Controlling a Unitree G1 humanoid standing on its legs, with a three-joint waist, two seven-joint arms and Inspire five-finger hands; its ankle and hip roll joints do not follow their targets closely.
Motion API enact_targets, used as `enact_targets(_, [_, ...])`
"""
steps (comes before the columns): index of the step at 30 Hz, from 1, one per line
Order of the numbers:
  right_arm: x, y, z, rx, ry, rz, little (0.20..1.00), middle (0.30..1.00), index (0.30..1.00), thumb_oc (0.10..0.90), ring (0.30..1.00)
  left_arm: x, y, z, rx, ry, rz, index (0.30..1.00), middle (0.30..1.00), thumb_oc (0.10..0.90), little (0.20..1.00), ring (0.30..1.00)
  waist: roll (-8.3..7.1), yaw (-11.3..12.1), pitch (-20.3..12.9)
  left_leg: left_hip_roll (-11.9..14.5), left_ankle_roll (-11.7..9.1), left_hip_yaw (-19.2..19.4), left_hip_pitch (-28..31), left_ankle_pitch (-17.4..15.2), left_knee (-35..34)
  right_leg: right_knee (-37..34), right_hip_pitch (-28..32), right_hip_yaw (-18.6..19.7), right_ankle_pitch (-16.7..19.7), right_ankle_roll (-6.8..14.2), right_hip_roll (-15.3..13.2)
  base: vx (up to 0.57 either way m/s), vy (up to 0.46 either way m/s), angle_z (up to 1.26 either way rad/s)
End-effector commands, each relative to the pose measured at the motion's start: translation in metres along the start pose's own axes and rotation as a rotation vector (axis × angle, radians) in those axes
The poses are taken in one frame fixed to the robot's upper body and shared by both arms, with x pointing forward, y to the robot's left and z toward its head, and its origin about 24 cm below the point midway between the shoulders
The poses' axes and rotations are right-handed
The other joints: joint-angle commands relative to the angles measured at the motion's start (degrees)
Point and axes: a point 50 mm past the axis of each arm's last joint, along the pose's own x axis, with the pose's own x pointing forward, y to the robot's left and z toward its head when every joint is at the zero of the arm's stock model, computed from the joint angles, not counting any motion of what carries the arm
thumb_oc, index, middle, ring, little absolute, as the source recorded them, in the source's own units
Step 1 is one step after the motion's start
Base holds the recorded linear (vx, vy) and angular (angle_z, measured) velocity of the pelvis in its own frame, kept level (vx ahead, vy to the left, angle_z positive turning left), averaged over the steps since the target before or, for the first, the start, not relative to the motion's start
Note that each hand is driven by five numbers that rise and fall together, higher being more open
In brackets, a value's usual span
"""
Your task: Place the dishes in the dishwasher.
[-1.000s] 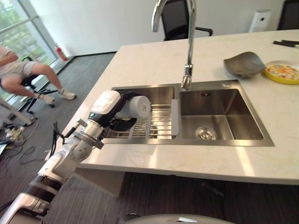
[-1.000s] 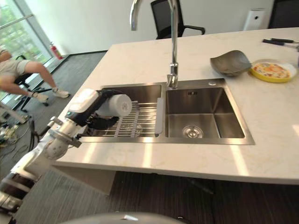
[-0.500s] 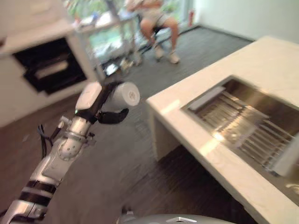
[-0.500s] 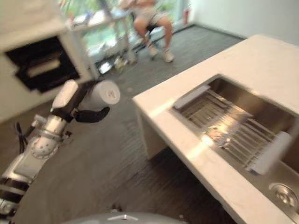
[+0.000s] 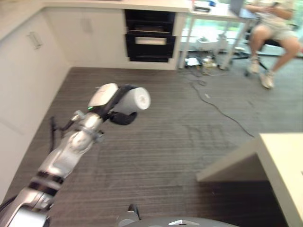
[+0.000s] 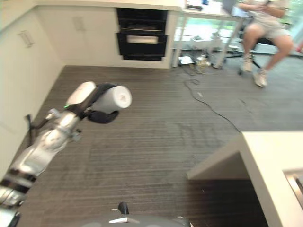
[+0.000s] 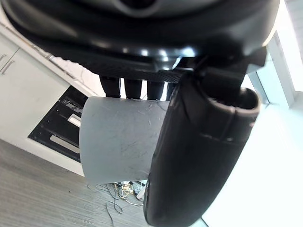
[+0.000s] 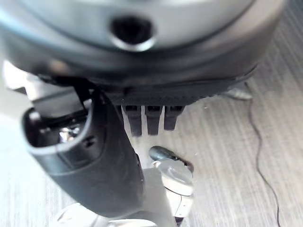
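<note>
Above the grey floor (image 5: 180,142), left hand (image 5: 118,101) (fingers curled) round a white cup (image 5: 135,100)

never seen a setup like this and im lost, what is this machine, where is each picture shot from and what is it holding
This is a two-legged humanoid robot with silver-grey arms and dark hands. Two pictures come from cameras in its head, looking down over a grey floor, with a black built-in appliance in the cabinets ahead, a pale countertop corner at its right, and a seated person at the back. The other two come from cameras on its wrists. The left hand is curled round a white cup, held out above the floor; the left wrist view shows that cup close up. The right hand holds nothing, fingers straight.
</note>
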Motion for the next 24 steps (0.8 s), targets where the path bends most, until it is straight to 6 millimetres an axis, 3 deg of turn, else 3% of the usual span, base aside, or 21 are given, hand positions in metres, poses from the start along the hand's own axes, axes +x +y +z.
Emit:
enact_targets(1, [0.007, 0.018, 0.06, -0.018, -0.165, 0.08, 0.9, 0.9, 0.9, 0.8, 0.9, 0.012, 0.033, 0.051, 0.027, -0.283, 0.102, 0.3, 0.3, 0.4, 0.3, 0.3, -4.82, -0.71, 0.31, 1.41, -8.46, 9.34, -0.38, -0.57, 3.09, 0.07, -3.85, 3.76, 4.39, 6.58, -5.3, 0.05, -0.026, 1.77])
enact_targets(2, [0.007, 0.018, 0.061, -0.018, -0.166, 0.08, 0.9, 0.9, 0.9, 0.8, 0.9, 0.012, 0.033, 0.051, 0.028, -0.283, 0.103, 0.3, 0.3, 0.4, 0.3, 0.3, -4.82, -0.75, 0.3, 1.4, -8.46, 9.29, -0.42, -0.54, 3.09, 0.05, -3.85, 3.71, 4.4, 6.57, -5.3, 0.15, -0.134, 1.51])
enact_targets(3, [0.009, 0.03, 0.079, -0.021, -0.183, 0.068, 0.9, 0.9, 0.9, 0.8, 0.9, 0.017, 0.026, 0.059, -0.006, -0.318, 0.062, 0.3, 0.3, 0.4, 0.3, 0.3, -5.78, 1.45, 0.19, 1.35, -8.74, 8.07, 0.57, -0.89, 3.78, -0.58, -2.06, 0.33, 4.45, 5.27, -5.68, 0.14, -0.238, 1.59])
enact_targets(4, [0.009, 0.04, 0.066, -0.071, -0.162, 0.112, 0.9, 0.9, 0.9, 0.8, 0.9, 0.011, 0.027, 0.052, -0.02, -0.287, 0.078, 0.3, 0.3, 0.4, 0.3, 0.3, -6.18, 1.98, -0.33, 1.75, -9.38, 8.23, 0.04, -0.26, 4.75, -2.32, -0.6, -1.2, 4.27, 5.02, -4.76, 0.14, -0.241, 1.38])
enact_targets(7, [0.009, 0.042, 0.066, -0.131, -0.163, 0.118, 0.9, 0.9, 0.9, 0.8, 0.9, 0.001, 0.028, 0.038, -0.042, -0.223, 0.097, 0.3, 0.3, 0.4, 0.3, 0.3, -6.18, 2.49, -1.26, 2.92, -11.04, 9.32, -0.14, 0.55, 5.42, -5.31, 0.76, -2.06, 4.75, 4.74, -3.18, 0.07, -0.148, 0.84])
enact_targets(12, [0.009, 0.031, 0.076, -0.176, -0.186, 0.091, 0.9, 0.9, 0.9, 0.8, 0.9, -0.016, 0.023, 0.024, -0.058, -0.151, 0.07, 0.3, 0.3, 0.4, 0.3, 0.3, -5.69, 2.83, -2.78, 5.98, -13.3, 11.29, 1.65, 3.01, 3.98, -9.41, 3.06, -2.39, 4.97, 3.71, -0.13, 0.05, -0.088, -0.17])
enact_targets(16, [0.007, 0.036, 0.086, -0.247, -0.231, 0.119, 0.9, 0.9, 0.9, 0.8, 0.9, -0.024, 0.023, 0.017, -0.058, -0.117, 0.079, 0.3, 0.3, 0.4, 0.3, 0.3, -5.46, 2.77, -3.5, 6.83, -13.1, 13.75, 2.93, 2.96, 3.35, -9.41, 1.98, -1.15, 4.52, 3.7, 0.4, 0.0, -0.007, -0.28])
enact_targets(24, [0.006, 0.046, 0.086, -0.278, -0.249, 0.166, 0.9, 0.9, 0.9, 0.8, 0.9, -0.028, 0.018, 0.014, -0.085, -0.102, 0.087, 0.3, 0.3, 0.4, 0.3, 0.3, -5.3, 1.78, -4.22, 5.98, -12.26, 15.27, 4.38, 1.48, 4.03, -9.41, 2.31, -0.12, 5.32, 3.47, -0.1, 0.02, 0.011, -0.25])
